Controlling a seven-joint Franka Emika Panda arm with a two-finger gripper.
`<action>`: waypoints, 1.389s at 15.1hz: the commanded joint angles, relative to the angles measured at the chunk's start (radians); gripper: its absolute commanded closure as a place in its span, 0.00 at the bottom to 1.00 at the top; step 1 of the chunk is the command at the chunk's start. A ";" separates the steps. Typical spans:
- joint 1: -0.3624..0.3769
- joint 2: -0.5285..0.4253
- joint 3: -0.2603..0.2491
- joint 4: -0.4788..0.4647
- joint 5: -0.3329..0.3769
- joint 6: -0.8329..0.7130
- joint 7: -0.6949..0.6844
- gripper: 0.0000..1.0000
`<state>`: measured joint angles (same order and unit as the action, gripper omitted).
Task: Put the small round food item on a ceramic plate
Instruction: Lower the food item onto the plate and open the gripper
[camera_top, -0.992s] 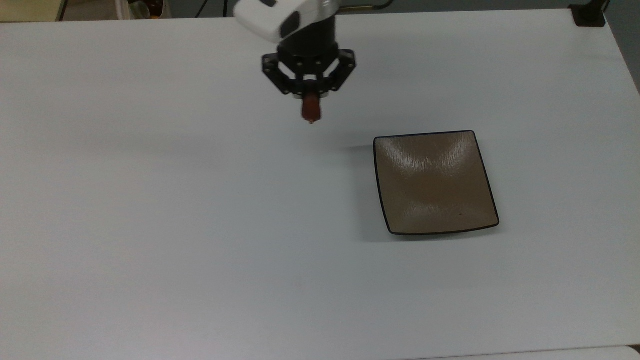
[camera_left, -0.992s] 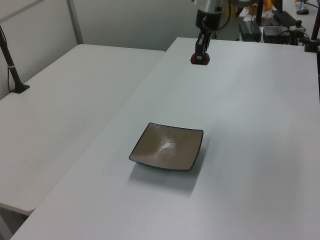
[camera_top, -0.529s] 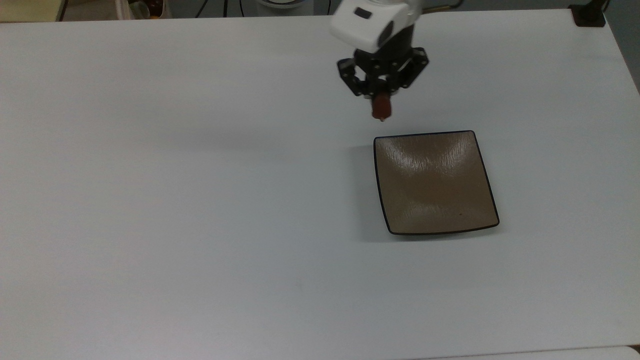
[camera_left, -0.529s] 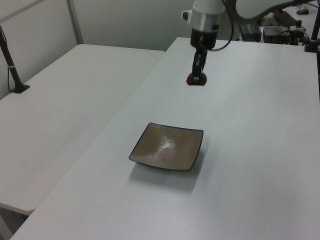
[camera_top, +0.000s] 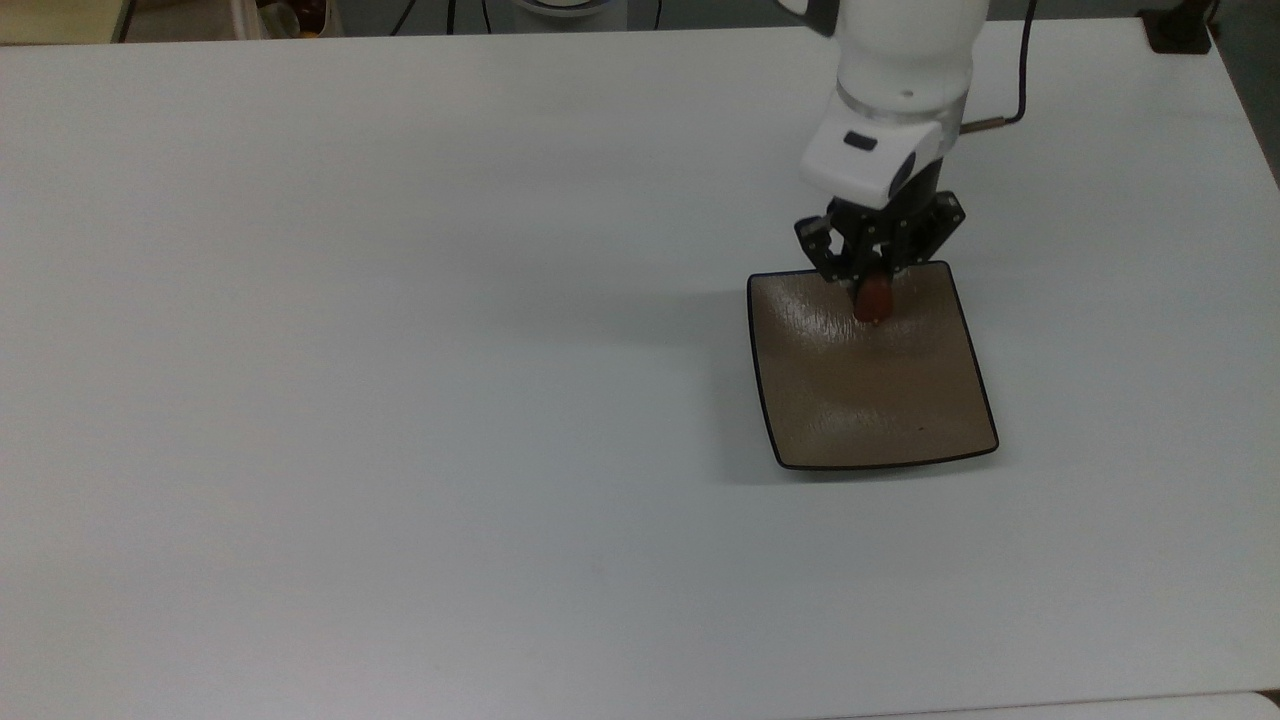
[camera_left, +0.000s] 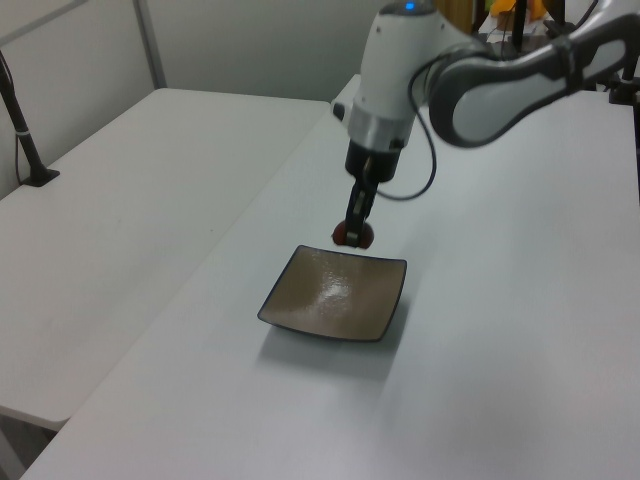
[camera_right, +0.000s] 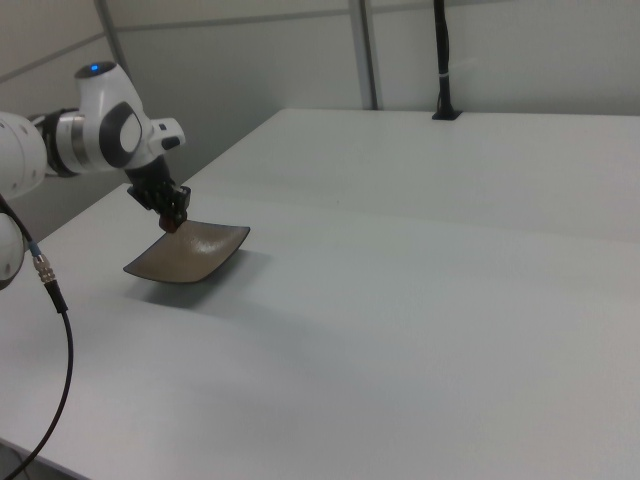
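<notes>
The small round food item (camera_top: 874, 299) is a dark reddish-brown lump held in my gripper (camera_top: 873, 287), whose black fingers are shut on it. It hangs above the far edge of the ceramic plate (camera_top: 880, 400), a square tan-brown glossy dish with a dark rim. In the left view the food item (camera_left: 354, 235) hovers just over the back rim of the plate (camera_left: 335, 300). The right view shows the gripper (camera_right: 172, 214) and the food item (camera_right: 174, 222) above the plate (camera_right: 195, 255), apart from its surface.
A white table (camera_top: 400, 400) carries the plate, with a second white table (camera_left: 120, 200) beside it in the left view. A black post (camera_left: 25, 140) stands at the left view's far left. A cable (camera_right: 55, 330) hangs off the arm.
My gripper has carried the food item to the top view's right and toward the plate, from the bare table to above the plate's far edge. The plate has not moved.
</notes>
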<state>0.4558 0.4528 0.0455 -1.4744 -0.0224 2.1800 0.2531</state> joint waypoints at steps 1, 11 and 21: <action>0.012 0.064 -0.004 0.003 -0.039 0.089 0.022 0.79; 0.023 0.178 -0.003 -0.001 -0.093 0.216 0.022 0.67; 0.021 0.176 -0.003 -0.012 -0.097 0.216 0.023 0.00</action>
<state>0.4738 0.6383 0.0462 -1.4741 -0.0969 2.3784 0.2546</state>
